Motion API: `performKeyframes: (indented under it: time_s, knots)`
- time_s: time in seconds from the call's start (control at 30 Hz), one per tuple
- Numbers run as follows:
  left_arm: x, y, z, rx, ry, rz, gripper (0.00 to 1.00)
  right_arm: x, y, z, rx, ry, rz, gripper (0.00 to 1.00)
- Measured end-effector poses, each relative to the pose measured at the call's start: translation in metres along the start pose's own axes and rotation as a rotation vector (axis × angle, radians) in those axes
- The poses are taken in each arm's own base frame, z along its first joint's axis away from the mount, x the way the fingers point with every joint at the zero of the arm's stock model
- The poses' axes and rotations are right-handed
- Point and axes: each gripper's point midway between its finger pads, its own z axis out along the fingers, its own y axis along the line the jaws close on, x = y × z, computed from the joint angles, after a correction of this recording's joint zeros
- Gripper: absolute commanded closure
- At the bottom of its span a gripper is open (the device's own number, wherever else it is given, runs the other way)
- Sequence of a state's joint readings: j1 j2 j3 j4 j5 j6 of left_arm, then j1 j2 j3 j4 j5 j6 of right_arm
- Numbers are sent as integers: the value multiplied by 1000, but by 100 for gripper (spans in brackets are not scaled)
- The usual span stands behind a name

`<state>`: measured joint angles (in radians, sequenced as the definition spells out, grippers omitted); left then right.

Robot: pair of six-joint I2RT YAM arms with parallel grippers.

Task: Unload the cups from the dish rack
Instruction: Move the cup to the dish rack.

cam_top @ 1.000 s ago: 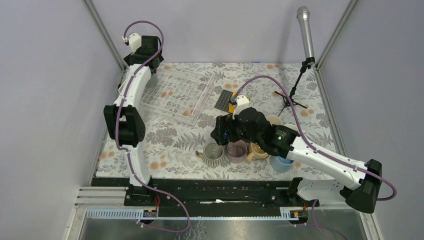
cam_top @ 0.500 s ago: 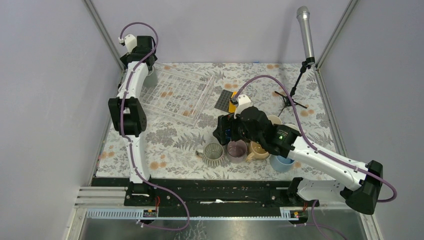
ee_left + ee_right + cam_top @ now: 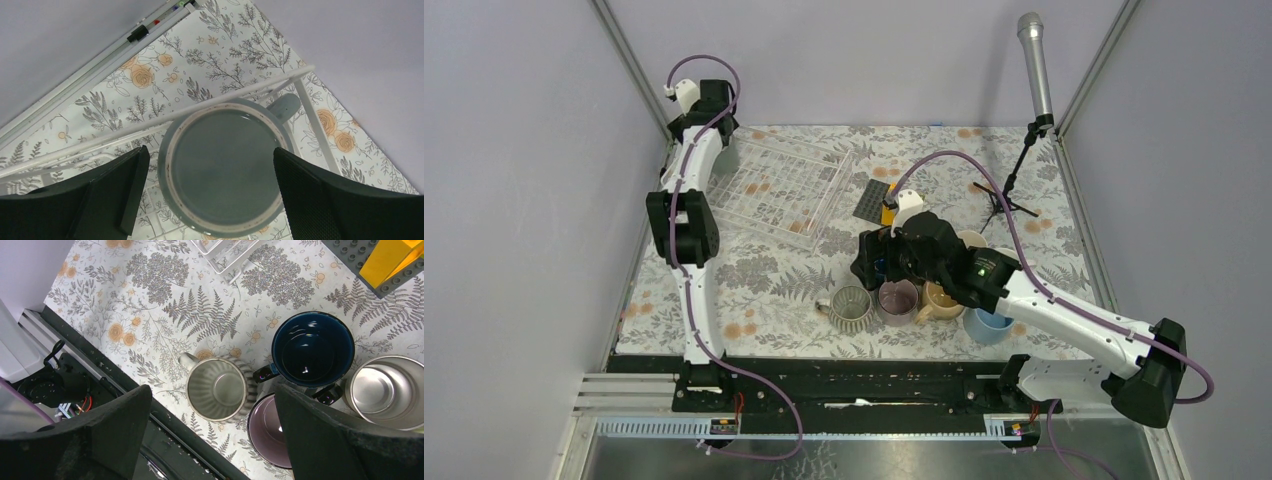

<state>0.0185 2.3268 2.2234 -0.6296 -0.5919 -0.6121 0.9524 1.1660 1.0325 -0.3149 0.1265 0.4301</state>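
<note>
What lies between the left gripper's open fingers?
A grey-green mug, standing in the dish rack, fills the gap of the open left gripper; the left wrist view shows it.

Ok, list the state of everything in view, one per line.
left end effector, open, over the pale green mug
right end effector, open, empty
dish rack, lying flat
pale green mug, base up, in the dish rack
ribbed mug, upright, empty
navy mug, upright, empty
steel mug, upright, empty
mauve mug, upright, empty

One finger [image 3: 345, 440] of the right gripper [image 3: 212, 390] hides part of the mauve mug [image 3: 267, 432], and the steel mug [image 3: 382, 390] beyond it runs off the side.
</note>
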Motion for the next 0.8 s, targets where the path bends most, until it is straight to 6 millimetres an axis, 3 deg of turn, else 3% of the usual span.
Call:
performKeyframes:
  time_s: [0.57, 0.8]
  knots:
    - [14, -15, 15, 91, 81, -196, 1, 2, -2, 2, -8, 6, 3, 0]
    - [32, -18, -3, 160, 150, -245, 1, 5, 0, 2, -24, 18, 4, 0]
